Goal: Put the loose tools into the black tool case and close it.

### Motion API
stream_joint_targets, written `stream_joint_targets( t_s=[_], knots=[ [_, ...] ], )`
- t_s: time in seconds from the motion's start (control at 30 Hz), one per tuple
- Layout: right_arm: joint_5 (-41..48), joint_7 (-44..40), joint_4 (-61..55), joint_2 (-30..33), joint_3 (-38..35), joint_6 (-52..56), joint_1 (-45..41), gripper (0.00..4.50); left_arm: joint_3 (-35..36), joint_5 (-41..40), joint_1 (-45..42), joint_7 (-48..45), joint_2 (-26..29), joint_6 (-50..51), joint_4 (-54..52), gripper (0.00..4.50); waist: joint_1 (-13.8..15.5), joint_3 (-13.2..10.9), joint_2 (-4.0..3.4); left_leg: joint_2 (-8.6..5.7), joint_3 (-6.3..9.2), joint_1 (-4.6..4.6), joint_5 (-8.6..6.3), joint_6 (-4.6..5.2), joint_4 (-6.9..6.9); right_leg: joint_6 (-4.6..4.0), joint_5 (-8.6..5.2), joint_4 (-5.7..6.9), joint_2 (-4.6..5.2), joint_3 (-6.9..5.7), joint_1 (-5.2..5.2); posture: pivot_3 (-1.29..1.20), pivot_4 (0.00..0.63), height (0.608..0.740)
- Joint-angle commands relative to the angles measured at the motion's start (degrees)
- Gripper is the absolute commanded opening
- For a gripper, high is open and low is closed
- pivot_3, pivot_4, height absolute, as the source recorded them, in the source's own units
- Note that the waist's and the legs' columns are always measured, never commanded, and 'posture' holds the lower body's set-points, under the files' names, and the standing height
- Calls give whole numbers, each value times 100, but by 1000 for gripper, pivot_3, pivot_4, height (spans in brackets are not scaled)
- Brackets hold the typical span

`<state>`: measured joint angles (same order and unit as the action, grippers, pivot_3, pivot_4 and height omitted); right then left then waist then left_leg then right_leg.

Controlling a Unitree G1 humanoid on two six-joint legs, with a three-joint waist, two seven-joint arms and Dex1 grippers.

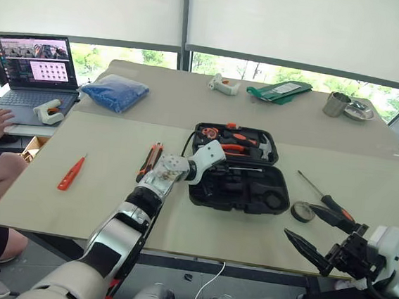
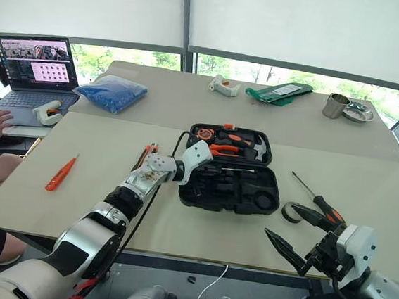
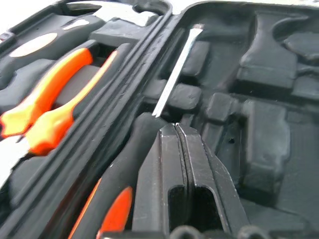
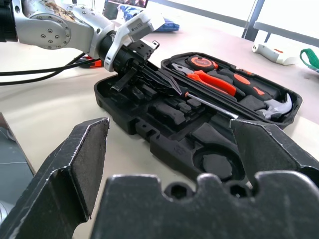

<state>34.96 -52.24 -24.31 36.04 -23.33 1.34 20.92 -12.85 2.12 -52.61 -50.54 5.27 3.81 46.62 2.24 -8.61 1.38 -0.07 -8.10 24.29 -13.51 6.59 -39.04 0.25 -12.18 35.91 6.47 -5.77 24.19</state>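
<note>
Seating a screwdriver (image 3: 172, 74) in the open tool case (image 1: 241, 189) mid-worktop (image 1: 112, 176), left end effector (image 3: 177, 144) pressed together beside its handle, right end effector (image 1: 319, 232) spread wide, idle; next likely fetching another loose screwdriver (image 1: 326, 197).

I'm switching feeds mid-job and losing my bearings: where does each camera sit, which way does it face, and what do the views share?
Head stereo pair: looks forward and down over the table at the open black tool case; left arm on the left, open right gripper lower right.
Left wrist view: looks along the shut left gripper into the case, a screwdriver lying beside it.
Right wrist view: looks between the right gripper's spread fingers across the case toward the left gripper.
Shared: all show the case and the orange-handled pliers.
</note>
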Motion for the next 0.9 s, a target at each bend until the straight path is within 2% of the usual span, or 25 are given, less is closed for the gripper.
stream_joint_targets(
  t_s=[0.03,0.2,0.3,0.4,0.53,0.77,0.9],
  knots=[
    [85,48,-206,-13,-219,-19,37,4500,184,-227,13,-1,-33,-11,-470,49,-1,0,0,0,0,1,13,-21,0,-15,8,0,0,1,-1,0,150,740],
    [64,82,-196,-22,-173,-16,-5,4500,380,-103,-240,753,-100,-94,-29,49,1,0,0,0,0,5,16,-26,1,-15,8,0,0,1,1,0,150,740],
    [57,99,-185,-22,-148,-17,-39,4500,336,-8,-313,944,-115,-85,206,49,9,0,0,-1,0,5,-4,7,1,-13,7,0,0,1,-1,0,150,740],
    [52,107,-171,-20,-146,-14,-57,4500,77,272,-285,964,-73,-185,365,49,10,0,0,-2,-1,5,-3,6,1,-13,7,-1,0,0,-1,0,150,740],
    [55,104,-159,-15,-149,-4,-62,4500,40,267,-230,851,-190,-10,533,49,18,0,0,-2,0,2,13,-21,0,-14,8,-2,0,-1,-2,0,150,740],
    [-53,218,-11,-86,-122,-52,-131,4500,-354,716,-328,821,-238,-193,994,49,34,3,-4,-1,0,-9,-6,10,0,5,-1,-3,1,-1,-3,0,150,740],
    [-42,316,21,-168,-121,-1,-151,4500,-319,678,-413,723,-312,-181,1174,49,46,17,-26,-1,1,-11,-8,12,0,13,-3,-4,2,-1,-5,0,150,740]
  ],
)
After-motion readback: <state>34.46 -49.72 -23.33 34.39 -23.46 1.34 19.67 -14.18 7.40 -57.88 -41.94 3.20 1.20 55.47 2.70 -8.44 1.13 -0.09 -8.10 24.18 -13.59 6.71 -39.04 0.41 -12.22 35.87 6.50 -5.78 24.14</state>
